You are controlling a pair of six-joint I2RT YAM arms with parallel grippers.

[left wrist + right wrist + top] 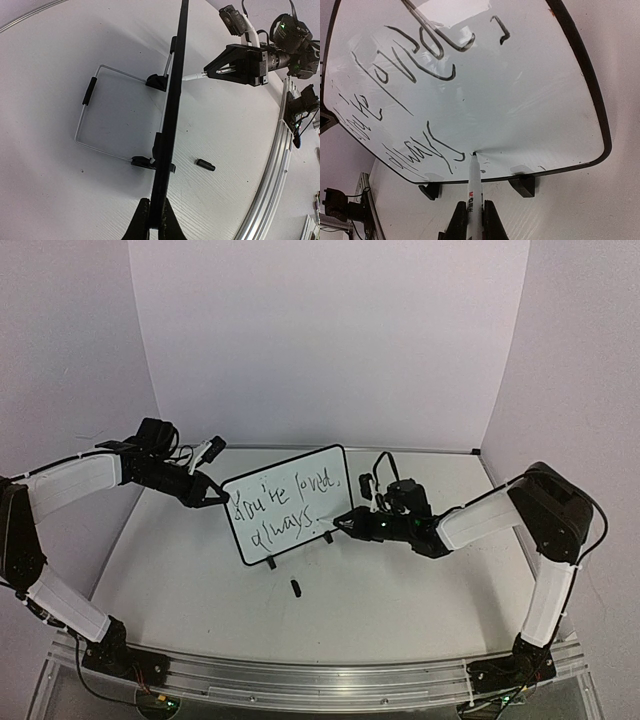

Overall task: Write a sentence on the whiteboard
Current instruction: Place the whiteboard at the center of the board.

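The white table (pixel 420 610) holds the whiteboard (pixel 300 532), standing upright on its feet mid-table between the two arms. On it the sentence (pixel 290 502) reads "You're loved, always." in two lines. The left gripper (pixel 222 496) is clamped on the board's left edge. The right gripper (pixel 347 523) grips a marker (pixel 475 187) with its tip touching the board just after "always". A small black marker cap (pixel 296 587) lies on the table in front of the board.

One whiteboard (pixel 322 472), one marker (pixel 474 186), one loose cap (pixel 296 587)

We recorded a white table (pixel 420 605) carrying the whiteboard (pixel 300 490), upright on two black feet (pixel 271 563) with a wire stand (pixel 90 90) behind, and a small black cap (pixel 295 587) lying just in front.
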